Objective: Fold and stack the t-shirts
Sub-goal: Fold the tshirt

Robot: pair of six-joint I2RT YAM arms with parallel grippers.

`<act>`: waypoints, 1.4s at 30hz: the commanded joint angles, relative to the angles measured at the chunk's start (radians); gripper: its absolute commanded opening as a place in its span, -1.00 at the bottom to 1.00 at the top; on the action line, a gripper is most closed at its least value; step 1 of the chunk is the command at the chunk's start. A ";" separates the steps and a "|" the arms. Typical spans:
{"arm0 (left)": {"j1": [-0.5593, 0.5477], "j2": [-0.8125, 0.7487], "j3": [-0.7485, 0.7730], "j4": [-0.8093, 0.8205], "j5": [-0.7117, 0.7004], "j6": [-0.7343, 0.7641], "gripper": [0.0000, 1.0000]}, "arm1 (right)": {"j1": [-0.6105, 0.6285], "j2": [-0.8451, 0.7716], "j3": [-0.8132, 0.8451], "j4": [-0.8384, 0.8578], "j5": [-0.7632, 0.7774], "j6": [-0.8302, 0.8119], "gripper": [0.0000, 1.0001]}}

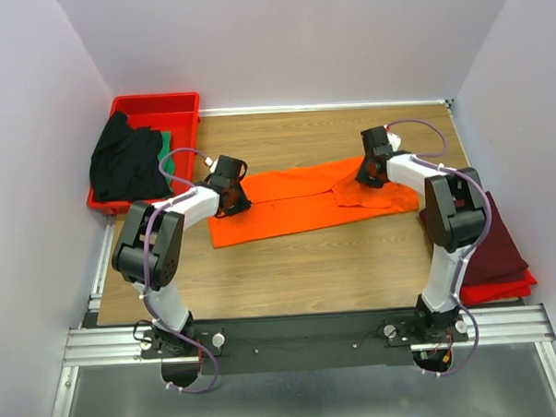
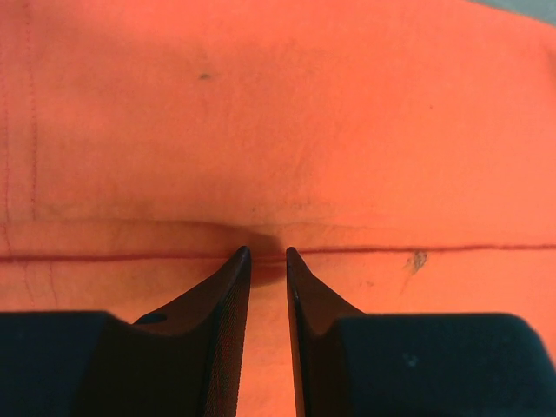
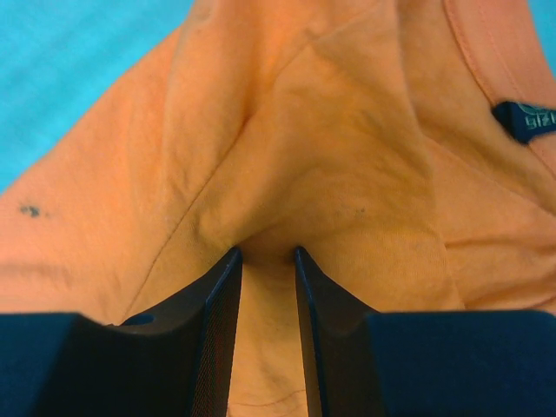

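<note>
The bright orange t-shirt [image 1: 305,203] lies as a long folded strip across the middle of the table. My left gripper [image 1: 233,203] is at its left end. In the left wrist view [image 2: 265,252] the jaws stand nearly closed with orange cloth [image 2: 278,130] between them at a stitched hem. My right gripper [image 1: 369,175] is at the shirt's right end. In the right wrist view [image 3: 265,252] the jaws stand part open over puckered orange cloth [image 3: 330,130]. The dark maroon t-shirt [image 1: 487,241] lies folded at the right edge. The black t-shirt [image 1: 124,164] and the green t-shirt [image 1: 167,144] sit in the tray.
The rigid red plastic tray [image 1: 163,105] stands at the back left corner, with black cloth hanging over its edge. A red folded cloth [image 1: 503,288] lies under the maroon shirt. Grey walls close in the table on three sides.
</note>
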 commanded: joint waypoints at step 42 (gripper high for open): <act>-0.124 0.003 0.075 -0.105 -0.106 0.031 -0.36 | -0.013 0.581 1.001 -0.001 -0.135 -0.429 0.00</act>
